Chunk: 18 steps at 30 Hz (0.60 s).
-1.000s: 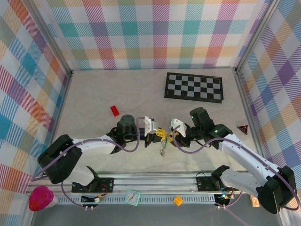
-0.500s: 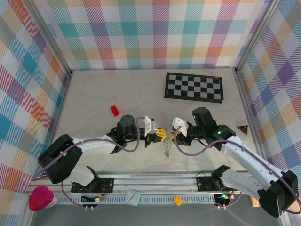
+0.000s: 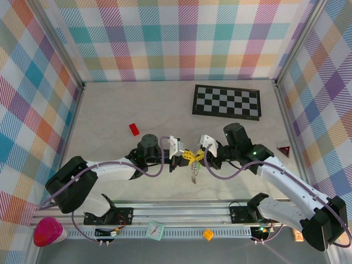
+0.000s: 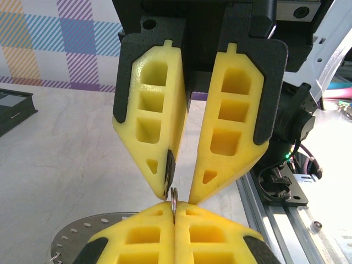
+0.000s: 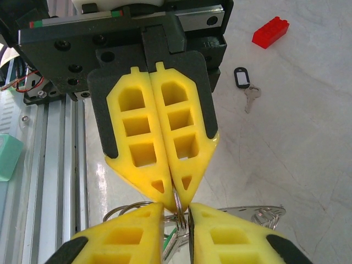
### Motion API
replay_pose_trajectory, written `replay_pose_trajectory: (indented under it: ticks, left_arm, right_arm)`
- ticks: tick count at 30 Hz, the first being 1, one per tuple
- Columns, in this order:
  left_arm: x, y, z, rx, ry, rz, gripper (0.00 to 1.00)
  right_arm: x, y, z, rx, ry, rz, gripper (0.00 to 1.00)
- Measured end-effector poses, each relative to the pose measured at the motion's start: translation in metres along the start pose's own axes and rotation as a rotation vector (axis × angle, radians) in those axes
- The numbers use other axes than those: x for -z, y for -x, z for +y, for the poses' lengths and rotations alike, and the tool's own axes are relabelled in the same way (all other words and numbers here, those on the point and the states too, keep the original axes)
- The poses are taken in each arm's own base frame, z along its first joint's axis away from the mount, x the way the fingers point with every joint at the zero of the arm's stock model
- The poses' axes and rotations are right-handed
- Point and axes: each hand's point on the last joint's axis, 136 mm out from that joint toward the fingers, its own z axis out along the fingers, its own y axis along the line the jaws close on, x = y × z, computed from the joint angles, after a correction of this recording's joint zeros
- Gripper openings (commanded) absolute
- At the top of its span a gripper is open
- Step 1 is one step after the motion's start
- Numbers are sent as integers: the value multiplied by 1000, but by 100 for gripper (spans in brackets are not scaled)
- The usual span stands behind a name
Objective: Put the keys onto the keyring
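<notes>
Over the last second the right fingers (image 4: 140,151) have stayed at about the same spot in the overhead view. They now meet the left fingers (image 4: 157,214) tip to tip, just below the middle of that frame, and have drawn in from a wider stance to a narrow gap. The left fingers have not altered and stay pressed flat together on the keyring (image 3: 193,174). Its thin wire edge pokes out of their seam at the bottom centre of the left wrist view. The rest of the keyring dangles beneath the meeting point, clear of the counter (image 3: 126,104).

In the right wrist view the ring's wire runs up into the slot between the right fingers. A gap is visible between their tips, so as far as can be told they straddle the wire rather than clamp it. This looks like a second hold being set up on the ring, probably to steady or spread it for threading.

The black-headed key (image 5: 246,87) lies flat on the counter in the upper right of that view, near the red block (image 5: 270,32). That key, at least, is not yet on the ring and would have to be fetched.
</notes>
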Motion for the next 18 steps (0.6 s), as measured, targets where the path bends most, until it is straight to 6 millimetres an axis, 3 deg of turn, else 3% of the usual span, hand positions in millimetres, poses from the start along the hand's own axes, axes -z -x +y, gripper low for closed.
replay_pose_trajectory:
  ticks: [7, 18]
  left_arm:
    - [0, 0, 0, -3, -3, -3, 0]
    - [0, 2, -2, -5, -11, -8, 0]
  right_arm:
    - [2, -4, -1, 3, -21, 6, 23]
    - [2, -7, -1, 3, -40, 1, 23]
